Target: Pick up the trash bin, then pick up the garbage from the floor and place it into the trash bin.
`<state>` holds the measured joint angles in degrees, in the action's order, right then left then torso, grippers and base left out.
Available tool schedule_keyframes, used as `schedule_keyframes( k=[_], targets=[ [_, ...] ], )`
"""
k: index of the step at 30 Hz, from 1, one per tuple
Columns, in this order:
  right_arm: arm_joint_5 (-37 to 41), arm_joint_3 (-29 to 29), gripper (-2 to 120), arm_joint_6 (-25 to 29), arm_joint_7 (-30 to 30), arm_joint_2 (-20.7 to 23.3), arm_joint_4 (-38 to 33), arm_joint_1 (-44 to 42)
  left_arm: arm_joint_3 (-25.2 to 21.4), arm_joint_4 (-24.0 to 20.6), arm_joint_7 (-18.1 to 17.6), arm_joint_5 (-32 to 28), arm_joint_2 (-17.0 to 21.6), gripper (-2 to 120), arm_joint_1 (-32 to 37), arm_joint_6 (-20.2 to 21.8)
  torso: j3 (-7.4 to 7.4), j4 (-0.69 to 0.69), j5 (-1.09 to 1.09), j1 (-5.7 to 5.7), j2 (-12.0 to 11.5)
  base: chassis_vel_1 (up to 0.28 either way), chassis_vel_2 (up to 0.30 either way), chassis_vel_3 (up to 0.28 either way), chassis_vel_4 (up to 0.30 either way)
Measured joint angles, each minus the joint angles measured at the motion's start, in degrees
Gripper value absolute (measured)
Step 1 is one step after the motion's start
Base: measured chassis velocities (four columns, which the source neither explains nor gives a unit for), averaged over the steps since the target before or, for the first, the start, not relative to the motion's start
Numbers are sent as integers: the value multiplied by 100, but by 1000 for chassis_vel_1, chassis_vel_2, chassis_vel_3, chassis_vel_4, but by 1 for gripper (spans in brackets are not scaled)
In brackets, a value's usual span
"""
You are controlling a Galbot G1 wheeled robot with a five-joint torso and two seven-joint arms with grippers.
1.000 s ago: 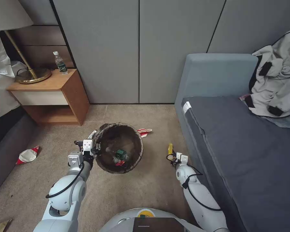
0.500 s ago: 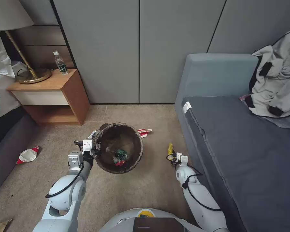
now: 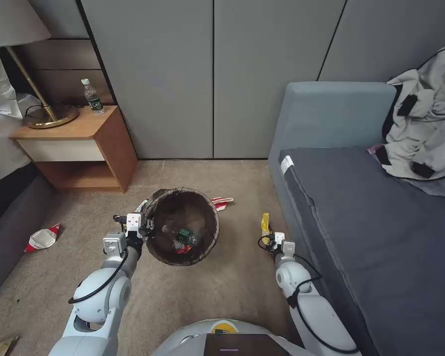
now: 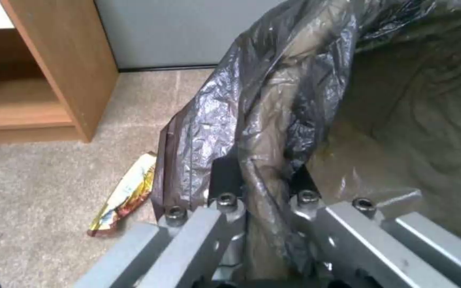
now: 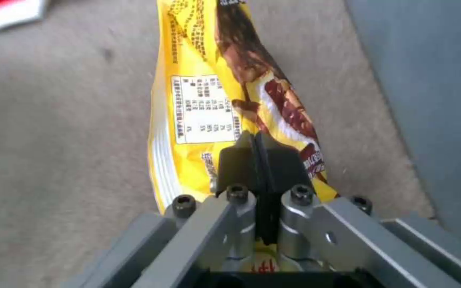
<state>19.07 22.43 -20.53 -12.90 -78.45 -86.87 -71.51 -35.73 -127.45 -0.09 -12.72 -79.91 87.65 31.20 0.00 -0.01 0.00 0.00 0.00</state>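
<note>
My left gripper [image 3: 146, 228] is shut on the near-left rim of the trash bin [image 3: 215, 217], pinching the folded dark bag [image 4: 294, 80] between its fingers [image 4: 225, 180]. Inside the bin lie a clear bottle with a green label [image 3: 185, 235] and red scraps. To the right, close to the sofa's base, my right gripper [image 3: 269, 241] is shut on the lower end of a yellow snack wrapper [image 3: 265, 223], which is raised above the floor [image 3: 232, 287]. The right wrist view shows the closed jaws [image 5: 256, 154] clamping that wrapper [image 5: 204, 100].
More garbage lies around: a crushed red-and-white cup [image 3: 43, 238] at far left, another [image 3: 222, 201] behind the bin, and a wrapper [image 4: 126, 194] beside it. A wooden nightstand [image 3: 84, 148] with a lamp and bottle [image 3: 92, 96] stands back left. The grey sofa [image 3: 371, 222] borders the right.
The right gripper has risen with the yellow wrapper, which now stands taller. The left arm and the bin have stayed still.
</note>
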Motion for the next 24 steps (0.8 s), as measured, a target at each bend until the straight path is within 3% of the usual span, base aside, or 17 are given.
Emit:
schedule_keyframes(
  k=[24],
  targets=[
    [269,120,0,-484,356,100,-2898,-582,24,78,6,50,-57,3,-20,-3,-1,1,-1,0,0,0,0,0,0]
  ],
)
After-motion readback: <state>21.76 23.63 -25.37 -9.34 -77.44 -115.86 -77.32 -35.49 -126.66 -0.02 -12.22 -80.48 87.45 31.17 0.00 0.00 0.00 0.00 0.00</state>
